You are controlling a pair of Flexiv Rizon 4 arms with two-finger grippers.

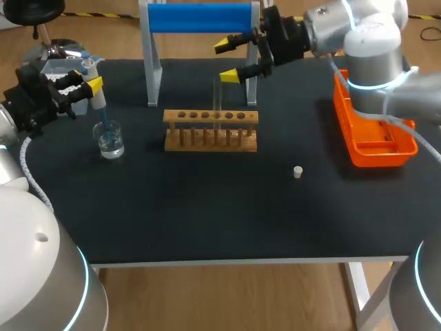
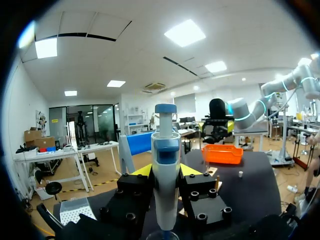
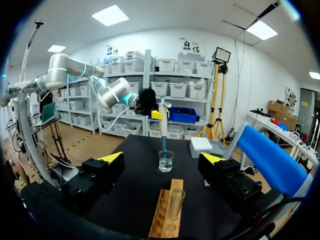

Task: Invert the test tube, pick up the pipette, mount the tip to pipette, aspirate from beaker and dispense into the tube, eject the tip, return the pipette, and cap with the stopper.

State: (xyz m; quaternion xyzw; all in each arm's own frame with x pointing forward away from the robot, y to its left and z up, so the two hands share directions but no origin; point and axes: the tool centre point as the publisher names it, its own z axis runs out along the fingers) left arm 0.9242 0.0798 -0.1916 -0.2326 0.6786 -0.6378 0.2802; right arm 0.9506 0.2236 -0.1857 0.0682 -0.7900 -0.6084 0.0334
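My left gripper [image 1: 86, 86] is shut on the white and blue pipette [image 1: 95, 93], held upright with its blue tip down inside the glass beaker [image 1: 110, 141] of clear liquid. In the left wrist view the pipette [image 2: 166, 190] stands between the yellow fingertips [image 2: 142, 170], above the beaker rim [image 2: 162, 235]. My right gripper [image 1: 231, 61] hangs open above the wooden rack [image 1: 211, 131], in which a clear test tube [image 1: 217, 110] stands upright. In the right wrist view the rack [image 3: 161, 220] and tube [image 3: 175, 202] lie below the open gripper [image 3: 161, 158], with the beaker [image 3: 166, 161] and pipette [image 3: 162, 117] ahead. A small white stopper [image 1: 298, 172] lies on the table.
A blue pipette stand [image 1: 200, 19] rises behind the rack. An orange tray [image 1: 372, 134] sits at the right edge, under my right arm. A tip box [image 1: 63, 69] is at the back left, behind the left gripper.
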